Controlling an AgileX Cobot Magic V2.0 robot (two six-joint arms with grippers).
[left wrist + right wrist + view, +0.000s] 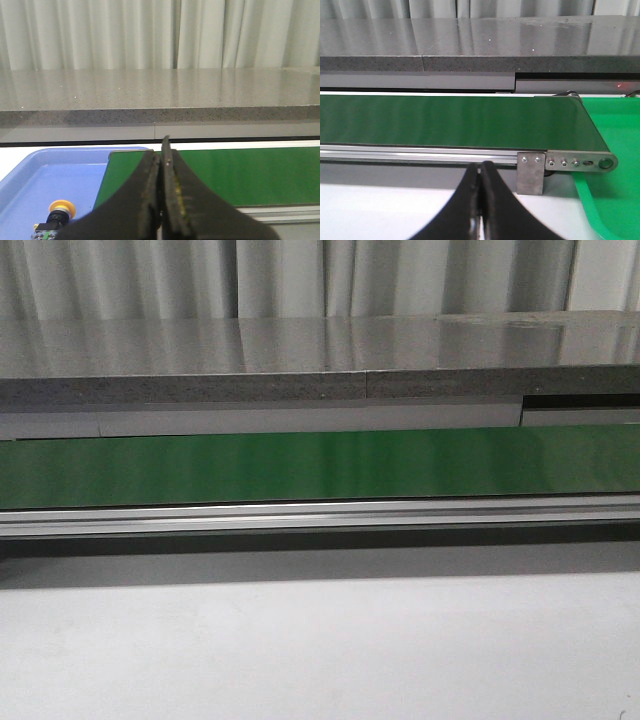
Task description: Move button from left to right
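While both grippers sit closed, the button [62, 209] — round-capped, blocky — lies in smooth blue tray [30, 170].

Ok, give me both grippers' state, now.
Left gripper: closed, empty; the button lies apart in the blue tray.
Right gripper: closed, empty.

The belt [320, 465] is showing plain green, its rail [320, 515] silver. The button [61, 207] is wearing a yellow-orange cap on black, lying in a blue tray [30, 170]. A green tray [615, 150] is gleaming; both claws [161, 200] [481, 200] are showing black.
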